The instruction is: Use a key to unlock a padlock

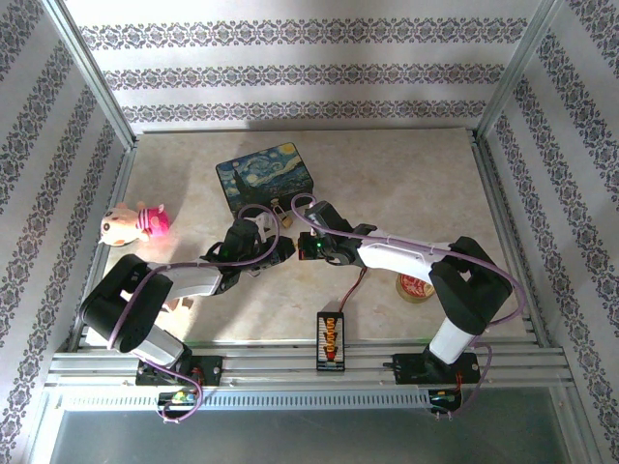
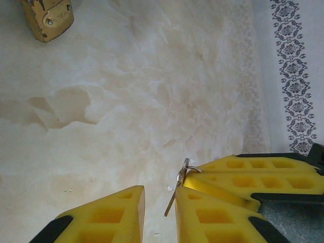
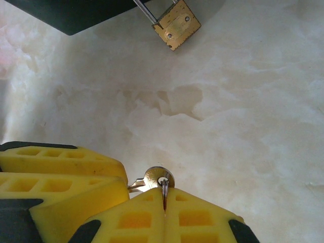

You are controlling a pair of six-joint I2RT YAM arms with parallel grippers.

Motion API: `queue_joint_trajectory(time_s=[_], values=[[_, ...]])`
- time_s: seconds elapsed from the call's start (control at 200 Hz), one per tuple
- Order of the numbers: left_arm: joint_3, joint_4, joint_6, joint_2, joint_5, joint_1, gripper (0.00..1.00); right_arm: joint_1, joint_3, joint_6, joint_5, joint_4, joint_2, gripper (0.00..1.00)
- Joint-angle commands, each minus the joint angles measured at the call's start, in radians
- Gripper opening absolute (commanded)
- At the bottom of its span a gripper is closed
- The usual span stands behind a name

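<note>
The brass padlock [image 3: 176, 25] lies on the marble tabletop, its thin silver shackle running up to the dark-blue painted box [image 1: 266, 177]; its body also shows in the left wrist view [image 2: 48, 20]. My right gripper [image 3: 164, 191] is shut, pinching the small ring threaded through the head of the silvery key [image 3: 158, 178]. The key's blade points left toward the other yellow fingers [image 3: 66, 177]. My left gripper [image 2: 159, 195] is open; the key [image 2: 174, 195], seen edge-on, sits in its gap against the right-hand finger [image 2: 207, 212]. Both grippers meet just in front of the box [image 1: 298, 244].
A pink plush toy [image 1: 135, 224] sits at the left edge. An orange connector board on a red-black wire [image 1: 330, 338] lies near the front rail, and a red-and-white round object [image 1: 416, 286] rests by the right arm. Aluminium frame rails border the table.
</note>
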Motion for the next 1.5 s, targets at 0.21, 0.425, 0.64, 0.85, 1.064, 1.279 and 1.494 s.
queue_joint_trajectory(time_s=[0.21, 0.425, 0.64, 0.85, 1.064, 1.279, 1.494], values=[[-0.010, 0.062, 0.005, -0.001, 0.022, 0.009, 0.00, -0.008, -0.023, 0.011, -0.018, 0.025, -0.044, 0.00], [0.010, -0.037, 0.151, -0.094, 0.013, 0.015, 0.00, -0.011, -0.053, -0.010, -0.002, 0.035, -0.093, 0.00], [0.051, -0.254, 0.409, -0.258, 0.002, 0.023, 0.00, -0.029, -0.113, -0.031, 0.042, 0.046, -0.191, 0.12], [0.121, -0.456, 0.657, -0.354, 0.057, 0.023, 0.00, -0.059, -0.196, -0.048, 0.109, 0.047, -0.336, 0.21], [0.143, -0.514, 0.822, -0.422, 0.245, 0.025, 0.00, -0.083, -0.295, -0.156, -0.004, 0.125, -0.527, 0.36], [0.156, -0.497, 0.871, -0.439, 0.382, 0.023, 0.00, -0.089, -0.346, -0.301, -0.328, 0.211, -0.671, 0.36], [0.130, -0.402, 0.817, -0.434, 0.452, 0.023, 0.00, -0.091, -0.376, -0.308, -0.445, 0.294, -0.686, 0.33]])
